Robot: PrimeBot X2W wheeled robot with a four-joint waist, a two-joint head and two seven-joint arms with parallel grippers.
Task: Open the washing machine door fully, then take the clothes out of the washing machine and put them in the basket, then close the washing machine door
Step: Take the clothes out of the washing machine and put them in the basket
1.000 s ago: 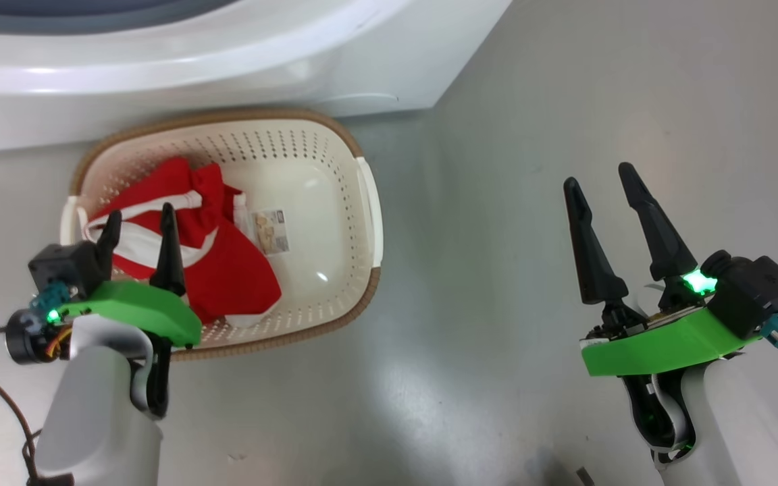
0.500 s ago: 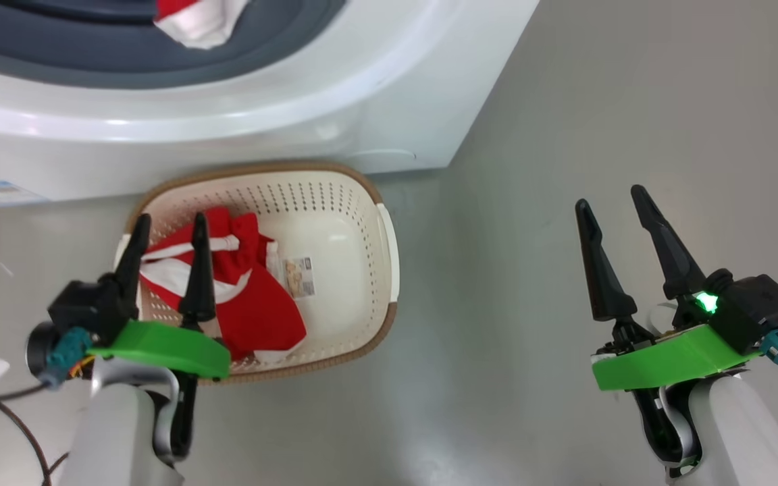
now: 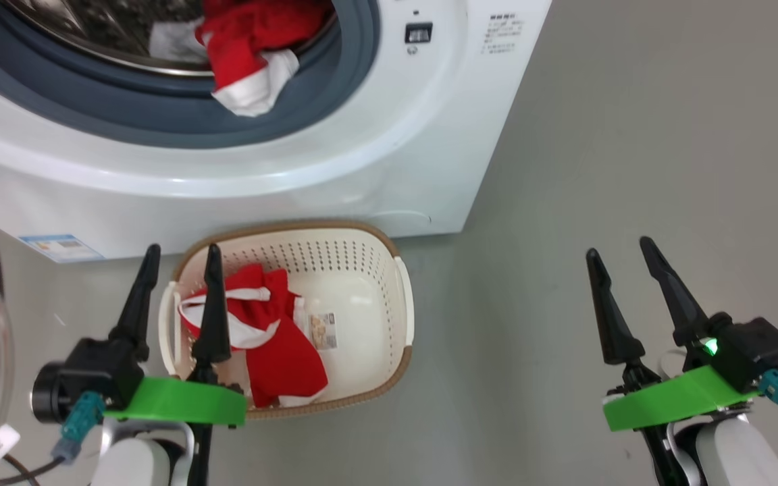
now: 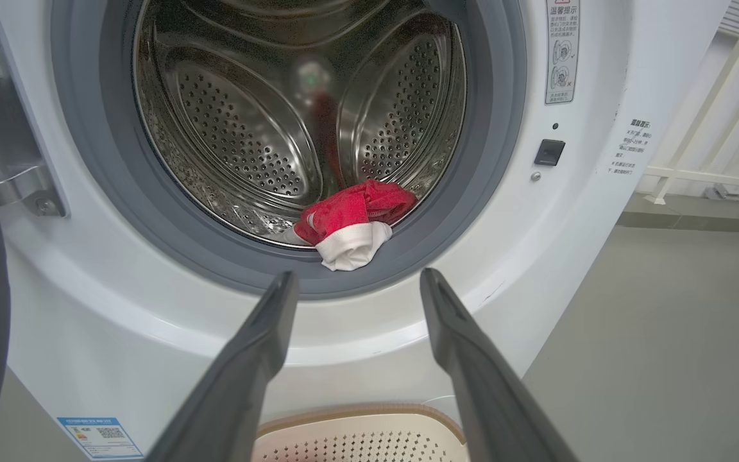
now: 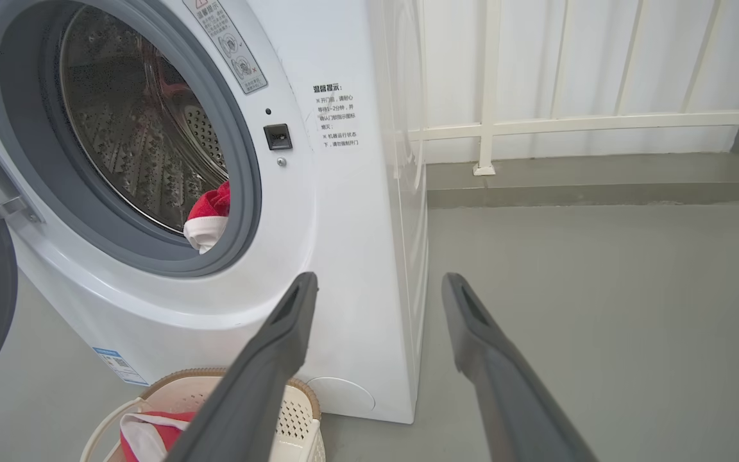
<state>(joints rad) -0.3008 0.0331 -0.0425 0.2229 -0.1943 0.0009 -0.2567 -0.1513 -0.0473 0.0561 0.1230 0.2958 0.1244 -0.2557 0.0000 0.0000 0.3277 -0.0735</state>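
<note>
Now your jaws both stand released; clothes drape the washing machine's grey ring, more lie in the basket.

The head camera looks steeply down on the basket and the washer front. The left wrist camera faces the drum squarely, close up; the right wrist camera sees it obliquely. All share washer and basket.
</note>
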